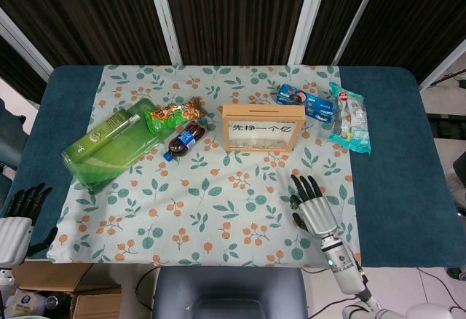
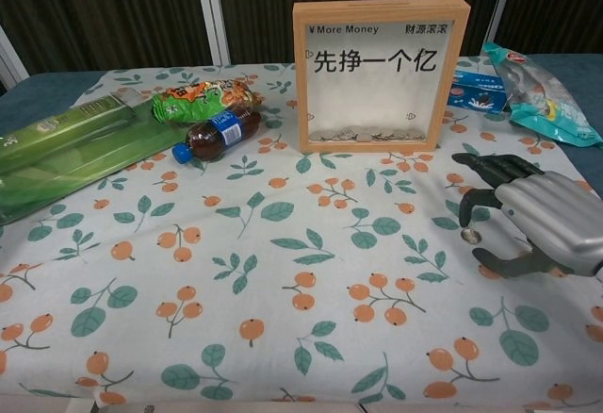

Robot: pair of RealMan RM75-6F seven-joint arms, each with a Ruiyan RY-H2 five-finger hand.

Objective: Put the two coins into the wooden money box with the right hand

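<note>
The wooden money box [image 1: 261, 127] [image 2: 380, 74] stands upright at the middle of the floral cloth, with several coins lying in its bottom. One small coin [image 2: 470, 236] lies flat on the cloth at the near right. My right hand [image 1: 313, 206] [image 2: 529, 217] hovers over it, only the index finger bent down just behind the coin and the thumb [image 2: 504, 266] low on the near side. The coin is not lifted. I see no second loose coin. My left hand [image 1: 18, 213] hangs off the table's near left corner with nothing in it.
A green flat package [image 1: 109, 144], a snack bag [image 1: 173, 113] and a small cola bottle [image 1: 183, 140] lie left of the box. A blue pack [image 1: 304, 100] and a teal packet [image 1: 349, 119] lie to its right rear.
</note>
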